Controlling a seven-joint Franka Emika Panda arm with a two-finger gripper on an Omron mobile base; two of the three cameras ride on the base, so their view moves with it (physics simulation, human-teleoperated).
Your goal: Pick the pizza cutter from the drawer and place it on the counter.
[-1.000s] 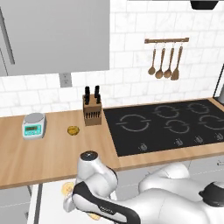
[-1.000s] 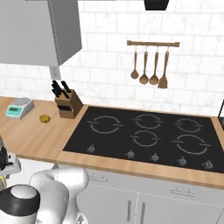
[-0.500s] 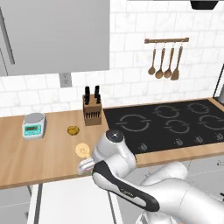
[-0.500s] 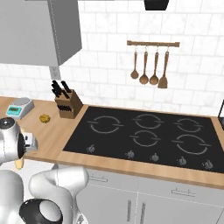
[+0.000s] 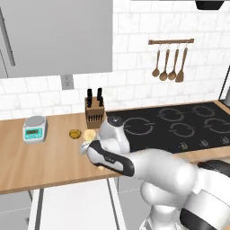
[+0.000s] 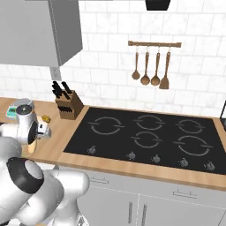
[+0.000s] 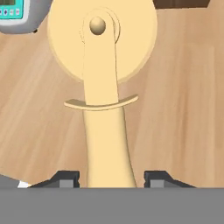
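Observation:
The pizza cutter (image 7: 103, 65) is a pale tan disc wheel on a rounded wooden handle. My gripper (image 7: 112, 177) is shut on that handle, with a dark fingertip (image 7: 65, 178) on either side. In the left base view the wheel of the cutter (image 5: 90, 134) hangs over the light-brown wood counter (image 5: 45, 161), in front of the knife block, with the gripper (image 5: 87, 147) just below it. I cannot tell whether the cutter touches the wood. The white drawer (image 5: 72, 206) stands pulled out below the counter's front edge. In the right base view the gripper (image 6: 40, 130) is at the far left.
A small golden-brown lump (image 5: 74, 133) lies just left of the cutter, and a grey kitchen scale (image 5: 35, 129) stands further left. The knife block (image 5: 93, 112) stands behind, the black cooktop (image 5: 179, 126) to the right. Utensils hang on the wall (image 5: 170, 63).
The arm rose out of the drawer with the pizza cutter in the gripper. It carried the cutter up over the counter's front edge, toward the knife block.

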